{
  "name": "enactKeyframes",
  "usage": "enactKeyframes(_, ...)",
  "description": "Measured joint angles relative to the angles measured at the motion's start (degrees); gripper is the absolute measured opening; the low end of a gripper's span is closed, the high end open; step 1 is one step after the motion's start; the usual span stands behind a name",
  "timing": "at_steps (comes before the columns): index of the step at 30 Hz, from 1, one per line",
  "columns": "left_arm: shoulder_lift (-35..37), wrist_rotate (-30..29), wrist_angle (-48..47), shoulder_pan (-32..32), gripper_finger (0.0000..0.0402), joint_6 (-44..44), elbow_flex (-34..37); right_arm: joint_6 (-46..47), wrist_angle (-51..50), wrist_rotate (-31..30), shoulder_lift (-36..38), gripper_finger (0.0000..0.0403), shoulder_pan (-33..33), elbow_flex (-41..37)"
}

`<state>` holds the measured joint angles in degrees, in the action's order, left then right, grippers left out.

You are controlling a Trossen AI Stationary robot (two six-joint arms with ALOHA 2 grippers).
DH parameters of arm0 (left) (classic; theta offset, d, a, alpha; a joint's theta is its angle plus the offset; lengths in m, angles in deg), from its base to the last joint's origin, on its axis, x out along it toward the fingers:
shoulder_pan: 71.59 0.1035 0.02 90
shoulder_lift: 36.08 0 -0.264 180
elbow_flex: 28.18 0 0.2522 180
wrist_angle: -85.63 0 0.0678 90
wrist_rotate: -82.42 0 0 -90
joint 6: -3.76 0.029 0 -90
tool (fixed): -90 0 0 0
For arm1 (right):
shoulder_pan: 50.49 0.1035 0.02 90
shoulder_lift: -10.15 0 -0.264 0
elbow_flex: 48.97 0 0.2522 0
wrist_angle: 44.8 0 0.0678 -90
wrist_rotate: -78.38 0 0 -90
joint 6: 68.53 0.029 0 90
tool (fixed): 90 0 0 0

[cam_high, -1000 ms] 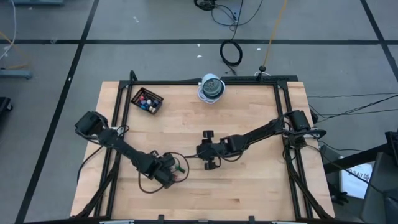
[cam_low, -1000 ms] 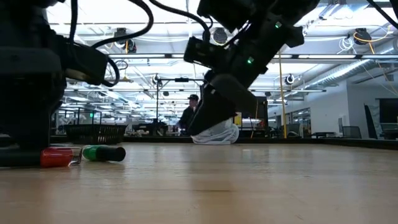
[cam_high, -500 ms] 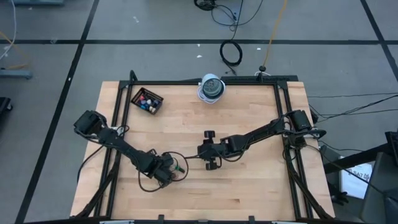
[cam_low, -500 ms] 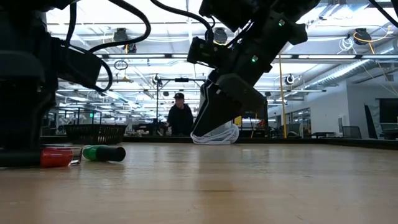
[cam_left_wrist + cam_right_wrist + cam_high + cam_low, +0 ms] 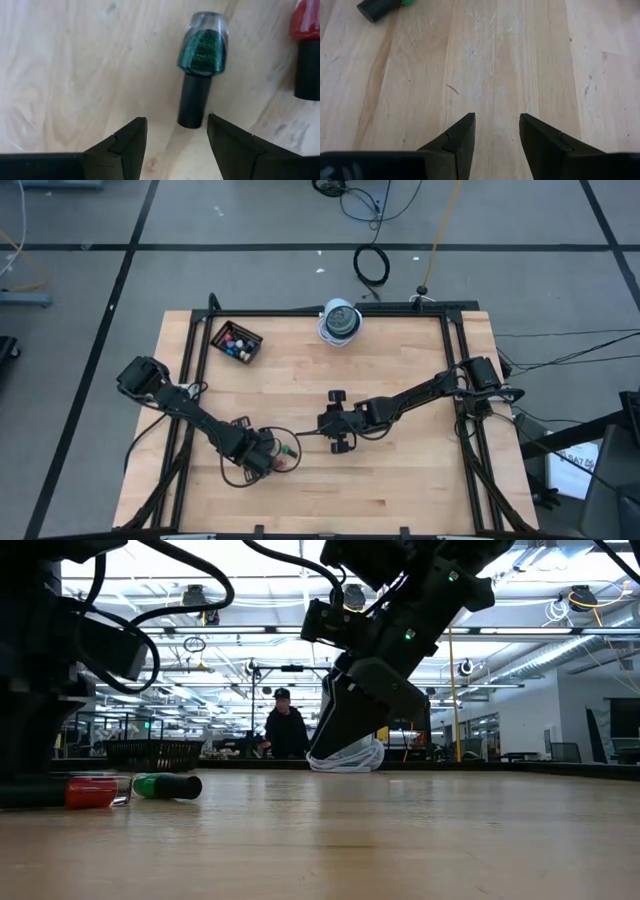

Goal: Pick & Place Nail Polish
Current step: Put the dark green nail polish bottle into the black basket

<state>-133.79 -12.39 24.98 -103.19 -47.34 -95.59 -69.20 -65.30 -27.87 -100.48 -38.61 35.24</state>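
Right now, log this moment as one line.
left gripper: open, empty, behind lying green glitter nail polish bottle | red bottle: beside it | right gripper: open, empty, mid-table

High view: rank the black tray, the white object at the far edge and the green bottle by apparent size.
1. White object and black tray: look alike, so unranked.
2. Green bottle: clearly smallest, a speck beside the left end effector.

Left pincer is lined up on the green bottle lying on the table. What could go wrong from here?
1. The green bottle lies on its side, cap toward the open left pincer. Closing on the round cap could make it roll or squirt out.
2. The red bottle lies close beside it; a finger might bump it.
3. The right pincer hovers near the middle of the table, open and empty; the arms may crowd each other when the left one lifts.
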Motion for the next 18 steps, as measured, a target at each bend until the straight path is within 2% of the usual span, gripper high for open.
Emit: enactKeyframes(18, 0.0, -5.9, 0.4, 0.1, 0.0207, 11.6, 0.0, 0.0, 0.0, 0.0, 0.0, 0.0146, 0.0, 0.0)
